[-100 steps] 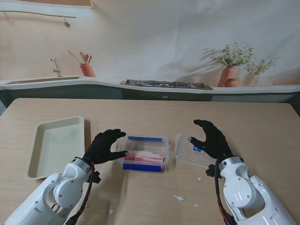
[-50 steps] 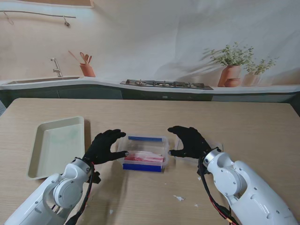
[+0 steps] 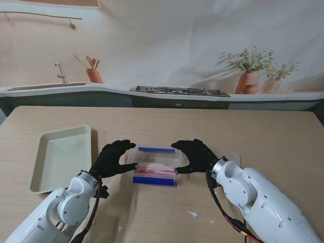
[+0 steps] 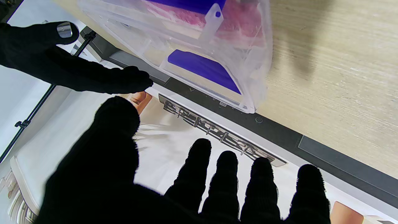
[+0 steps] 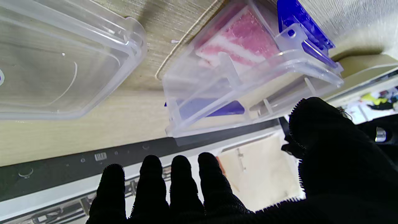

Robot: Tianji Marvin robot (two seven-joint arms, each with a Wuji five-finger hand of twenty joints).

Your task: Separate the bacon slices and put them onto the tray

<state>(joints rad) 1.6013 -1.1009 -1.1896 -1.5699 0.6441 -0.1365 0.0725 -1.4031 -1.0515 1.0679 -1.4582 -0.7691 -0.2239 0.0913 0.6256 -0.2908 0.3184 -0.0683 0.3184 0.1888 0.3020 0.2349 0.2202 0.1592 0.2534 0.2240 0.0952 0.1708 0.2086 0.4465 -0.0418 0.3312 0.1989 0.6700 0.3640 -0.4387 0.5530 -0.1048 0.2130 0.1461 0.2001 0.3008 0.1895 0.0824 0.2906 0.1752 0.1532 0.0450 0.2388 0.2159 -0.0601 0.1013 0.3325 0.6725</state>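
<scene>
Swinging in from the clear lid (image 3: 230, 156) at 3 o'clock, right hand (image 3: 195, 155), fingers apart, now flanks the clear blue-latched plastic box (image 3: 156, 165) of pink bacon slices (image 3: 156, 169) mid-tabletop opposite left hand (image 3: 112, 158), also spread; cream tray (image 3: 41, 167) waits at 9 o'clock.

one tray (image 3: 38, 167), one container (image 3: 154, 179), one lid (image 5: 56, 62)

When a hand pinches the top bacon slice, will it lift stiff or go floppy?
Probably floppy: the bacon looks thin, lying flat in the clear container. Its pale fat bands suggest slipperiness. Stacked slices may cling together, though separate layers are hard to see.
</scene>
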